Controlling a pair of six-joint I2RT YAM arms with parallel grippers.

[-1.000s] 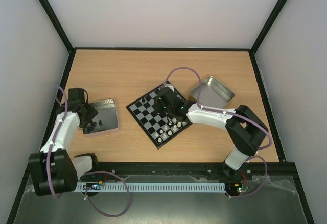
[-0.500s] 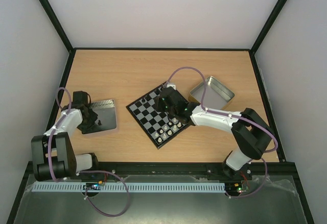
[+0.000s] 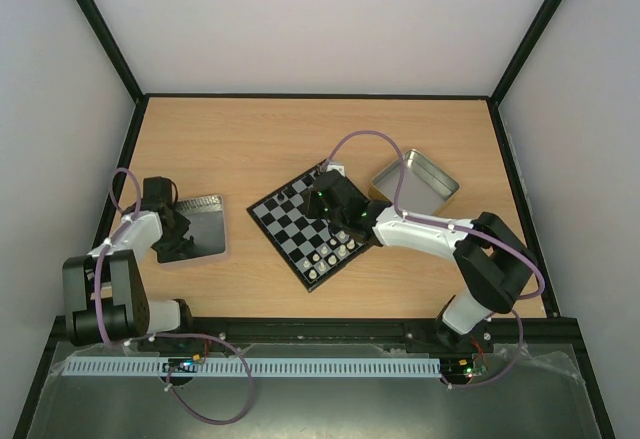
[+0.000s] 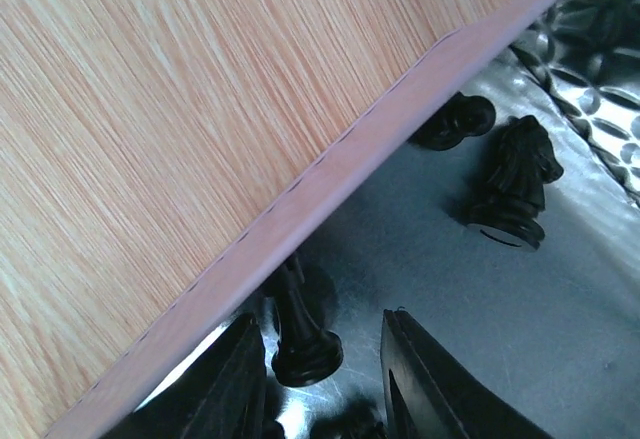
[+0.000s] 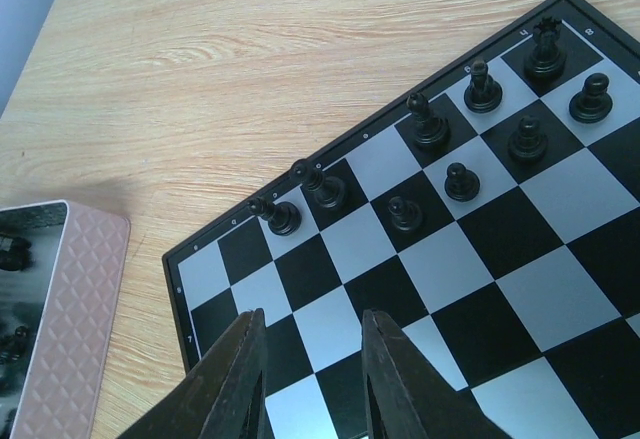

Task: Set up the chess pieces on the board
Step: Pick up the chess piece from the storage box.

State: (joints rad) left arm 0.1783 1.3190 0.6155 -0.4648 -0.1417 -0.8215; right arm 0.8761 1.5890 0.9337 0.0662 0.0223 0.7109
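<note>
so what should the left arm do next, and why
Probably close the left gripper: its jaws are open and a black chess piece in the tin sits between the fingertips, so a grasp looks ready.

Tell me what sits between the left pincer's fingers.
One black chessman, in the tin by its pink wall, between the open fingertips, ungripped. Left wrist view.

Small checked board sitting diagonal, black pieces upright along one edge, white pieces along opposite edge, loose black ones in tin
</note>
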